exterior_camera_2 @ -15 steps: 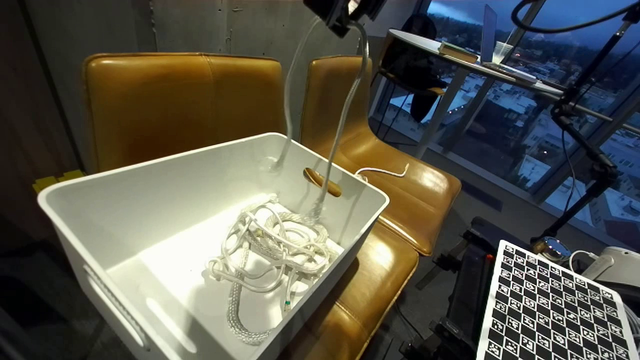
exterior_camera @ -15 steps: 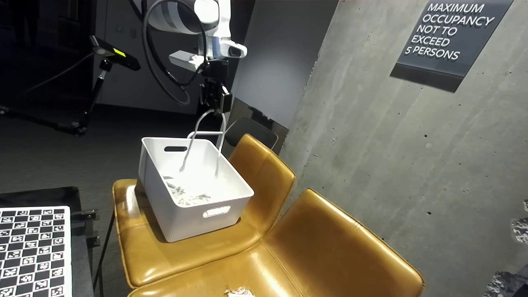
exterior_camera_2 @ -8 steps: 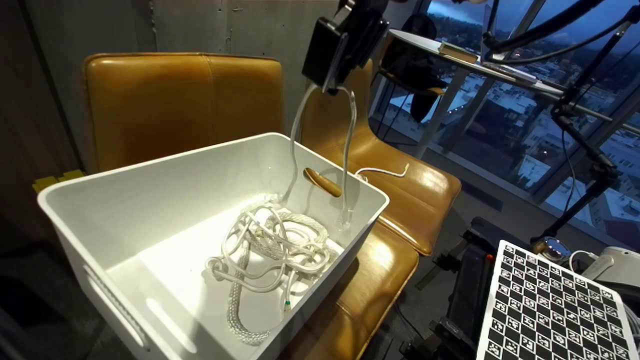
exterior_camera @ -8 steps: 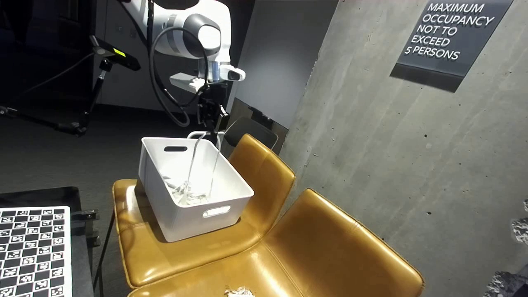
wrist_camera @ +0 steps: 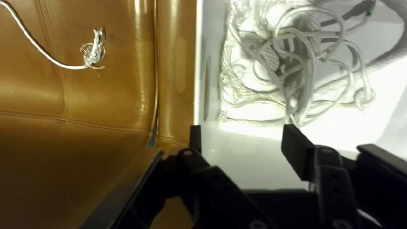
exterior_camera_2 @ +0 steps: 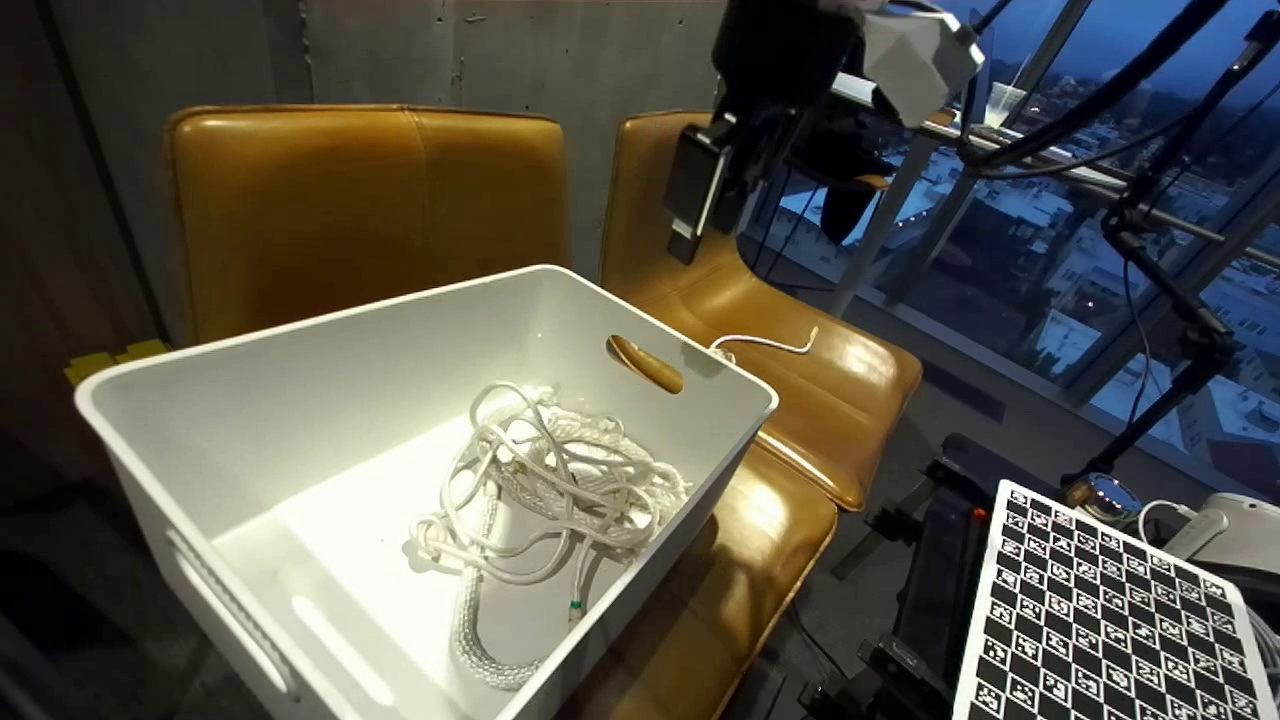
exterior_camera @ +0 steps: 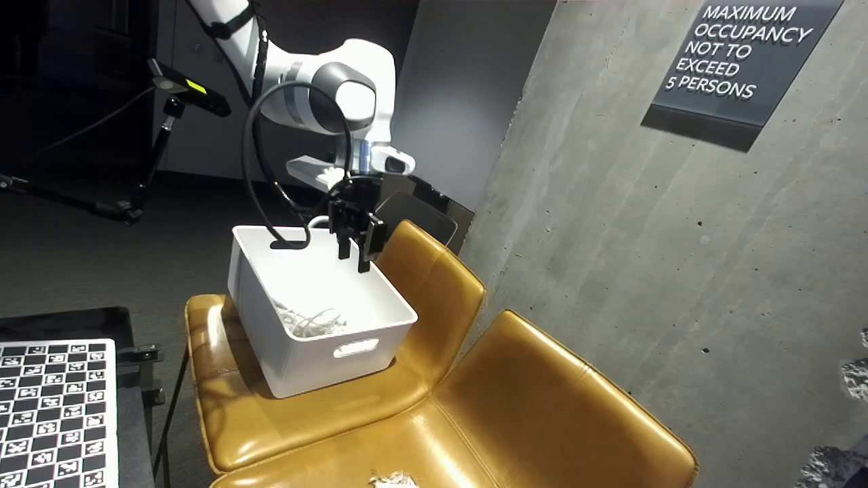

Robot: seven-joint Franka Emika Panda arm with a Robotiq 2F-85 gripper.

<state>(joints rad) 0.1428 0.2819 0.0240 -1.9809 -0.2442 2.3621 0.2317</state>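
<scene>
Nothing is held by the black two-fingered robot gripper (wrist_camera: 241, 140): its fingers are spread apart, and in both exterior views no cord is seen hanging from them. The gripper is placed above the white rectangular plastic box with rounded corners (exterior_camera_2: 380, 370), near the short end that faces a neighbouring chair of mustard-brown leather (wrist_camera: 95, 92); in the wrist view, one fingertip appears over the rim of this end and the other over the inside of the box (the exact height above the rim cannot be told). The tangled heap of thin white braided cord (exterior_camera_2: 540, 485) is found on the floor of the box, near this same end. From the gripper, the heap thus lies downward and, as it is judged from the wrist view, toward the long side of the box that is turned away from the back of the matching leather chair (exterior_camera_2: 370, 210) on which the box is set. No single long axis can be given to the heap, because its loops are turned in many directions; only one thicker braided rope (exterior_camera_2: 463, 625) is seen curving out, toward the opposite end of the box. Outside the box, a frayed white cord end (wrist_camera: 94, 54) is seen resting on the neighbouring chair.
</scene>
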